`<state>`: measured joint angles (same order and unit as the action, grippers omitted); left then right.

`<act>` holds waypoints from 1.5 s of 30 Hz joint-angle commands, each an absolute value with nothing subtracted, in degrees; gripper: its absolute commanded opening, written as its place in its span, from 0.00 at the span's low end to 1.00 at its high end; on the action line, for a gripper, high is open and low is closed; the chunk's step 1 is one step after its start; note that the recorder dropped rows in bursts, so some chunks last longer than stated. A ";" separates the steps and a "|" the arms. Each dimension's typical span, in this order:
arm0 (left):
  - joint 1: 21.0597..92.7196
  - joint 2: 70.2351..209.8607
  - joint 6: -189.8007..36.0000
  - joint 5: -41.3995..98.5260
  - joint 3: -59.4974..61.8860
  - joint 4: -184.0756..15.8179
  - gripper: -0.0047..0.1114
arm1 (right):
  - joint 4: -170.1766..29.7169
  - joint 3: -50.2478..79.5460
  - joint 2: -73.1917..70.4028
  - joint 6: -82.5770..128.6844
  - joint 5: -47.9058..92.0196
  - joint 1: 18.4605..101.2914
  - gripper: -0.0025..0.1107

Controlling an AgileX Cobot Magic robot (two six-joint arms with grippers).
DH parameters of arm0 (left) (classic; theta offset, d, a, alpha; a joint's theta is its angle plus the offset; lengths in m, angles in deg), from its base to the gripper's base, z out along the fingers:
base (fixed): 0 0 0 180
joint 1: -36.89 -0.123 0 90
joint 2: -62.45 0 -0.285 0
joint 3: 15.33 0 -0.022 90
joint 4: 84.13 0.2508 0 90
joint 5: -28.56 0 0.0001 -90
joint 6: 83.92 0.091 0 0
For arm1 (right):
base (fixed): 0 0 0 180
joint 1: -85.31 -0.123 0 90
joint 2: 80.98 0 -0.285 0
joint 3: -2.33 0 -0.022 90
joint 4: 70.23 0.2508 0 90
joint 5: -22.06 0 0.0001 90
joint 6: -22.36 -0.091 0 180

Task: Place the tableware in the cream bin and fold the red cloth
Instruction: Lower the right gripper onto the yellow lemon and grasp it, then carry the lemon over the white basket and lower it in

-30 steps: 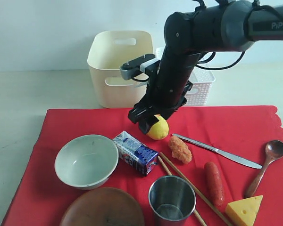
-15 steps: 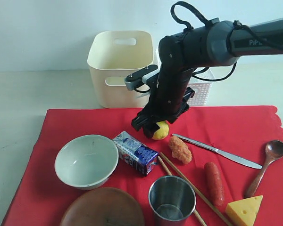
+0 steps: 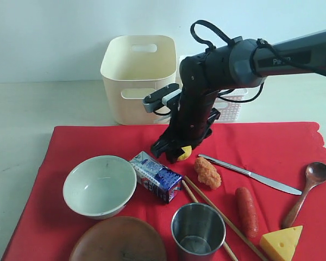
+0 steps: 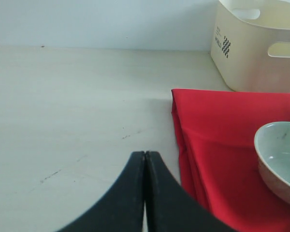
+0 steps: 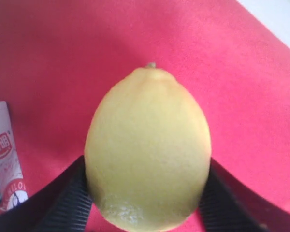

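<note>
The red cloth [image 3: 271, 141] lies flat on the table with the tableware on it: pale bowl [image 3: 99, 185], wooden plate [image 3: 119, 242], steel cup [image 3: 198, 228], chopsticks [image 3: 217, 215], knife [image 3: 250, 174] and wooden spoon [image 3: 309, 187]. Behind the cloth stands the cream bin [image 3: 136, 81]. My right gripper [image 3: 174, 152] is low over the cloth's middle, shut on a lemon [image 5: 147, 145] with a finger pressed to each side. My left gripper [image 4: 145, 154] is shut and holds nothing, over bare table beside the cloth's edge [image 4: 183, 140], near the bowl [image 4: 280, 154].
A blue milk carton [image 3: 156, 176] lies just left of the lemon. A fried piece [image 3: 207, 173], a sausage [image 3: 246, 209] and a cheese wedge [image 3: 281, 242] lie among the tableware. A white perforated basket [image 3: 231, 106] stands behind the right arm, next to the cream bin.
My right gripper has come down over the lemon, which is now mostly hidden behind it in the exterior view. Nothing else has moved.
</note>
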<state>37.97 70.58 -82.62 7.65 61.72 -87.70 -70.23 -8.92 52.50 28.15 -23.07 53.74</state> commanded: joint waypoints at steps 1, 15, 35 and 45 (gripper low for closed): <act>37.82 70.24 -82.68 8.38 61.89 -87.64 0.04 | -71.58 -8.81 51.99 28.64 -21.53 53.61 0.09; 37.82 70.24 -82.68 8.38 61.89 -87.64 0.04 | -71.43 -8.81 46.24 28.64 -21.53 53.61 0.02; 37.82 70.24 -82.68 8.38 61.89 -87.64 0.04 | -64.50 -8.81 33.06 36.19 -13.91 56.74 0.02; 37.82 70.24 -82.68 8.38 61.89 -87.64 0.04 | -64.50 -8.81 32.80 35.71 -10.66 66.24 0.02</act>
<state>37.97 70.58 -82.62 7.65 61.72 -87.70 -64.53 -8.92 33.49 35.80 -13.21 64.06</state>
